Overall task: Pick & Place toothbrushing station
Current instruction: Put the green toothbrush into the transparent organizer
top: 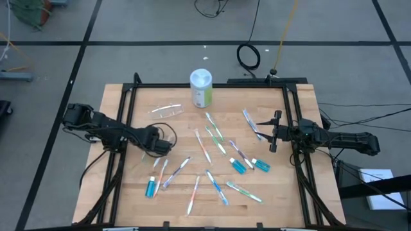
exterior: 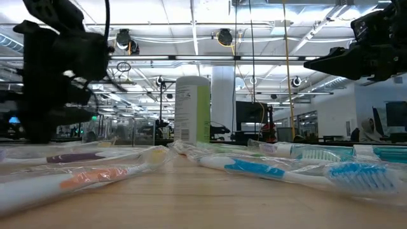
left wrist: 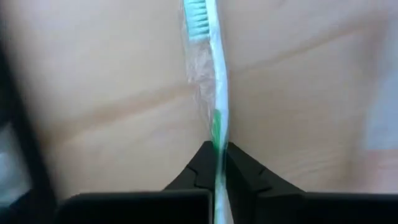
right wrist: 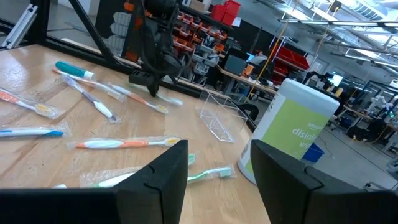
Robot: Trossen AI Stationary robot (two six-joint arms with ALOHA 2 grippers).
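My left gripper: jaws clamped on green-handled toothbrush, handle pinched between them, bristles pointing away above the counter | my right gripper: jaws apart, raised near counter's right edge.

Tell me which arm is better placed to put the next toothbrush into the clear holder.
Probably the left. Its claw is shut on a green-handled toothbrush and sits near the clear holder. The right claw is open and empty, above the table's right side.
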